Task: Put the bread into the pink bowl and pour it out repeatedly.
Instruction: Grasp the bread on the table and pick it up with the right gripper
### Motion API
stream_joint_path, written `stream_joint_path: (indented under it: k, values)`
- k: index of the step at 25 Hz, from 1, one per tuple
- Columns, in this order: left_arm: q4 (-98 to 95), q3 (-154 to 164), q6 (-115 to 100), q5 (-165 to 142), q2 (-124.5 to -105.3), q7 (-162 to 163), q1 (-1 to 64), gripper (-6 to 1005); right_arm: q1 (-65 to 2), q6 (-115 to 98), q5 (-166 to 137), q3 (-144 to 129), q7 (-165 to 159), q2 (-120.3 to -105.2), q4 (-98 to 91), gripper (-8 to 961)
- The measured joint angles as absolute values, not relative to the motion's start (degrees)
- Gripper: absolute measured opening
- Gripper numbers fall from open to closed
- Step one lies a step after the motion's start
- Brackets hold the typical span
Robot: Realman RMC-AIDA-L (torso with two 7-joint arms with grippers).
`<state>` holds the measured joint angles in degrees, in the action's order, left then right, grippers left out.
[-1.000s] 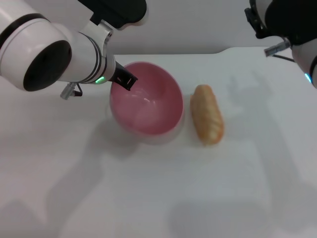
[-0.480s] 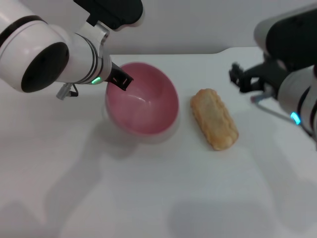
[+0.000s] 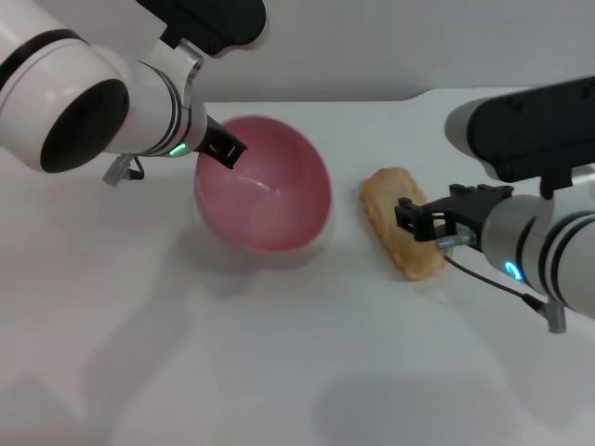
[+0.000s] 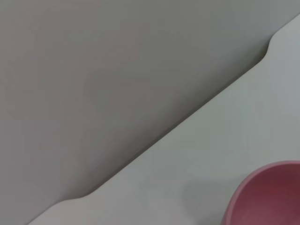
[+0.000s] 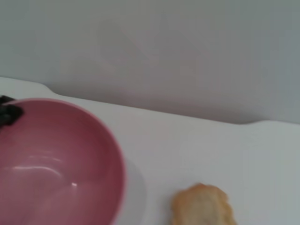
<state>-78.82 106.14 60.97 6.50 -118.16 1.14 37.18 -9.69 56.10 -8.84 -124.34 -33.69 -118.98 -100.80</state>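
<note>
One right gripper [image 3: 420,221] nears bread [image 3: 398,232].

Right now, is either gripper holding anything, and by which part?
The left gripper grips the pink bowl by its far-left rim, tilting it. The right gripper is open above the bread, holding nothing.
</note>
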Motion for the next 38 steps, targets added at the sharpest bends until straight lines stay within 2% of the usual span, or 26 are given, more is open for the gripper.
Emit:
stream_joint_path:
  k: [14,38]
  values:
    - [-78.66,106.14,61.50,6.51,-118.12,-0.05,37.24,63,-9.76,53.74,-8.00,-120.94,-35.33,-118.92,-93.77,598]
    - [-78.66,106.15,61.20,6.51,-118.13,-0.35,37.61,70,-19.68,46.85,2.40,-117.78,-35.19,-118.95,-75.63,568]
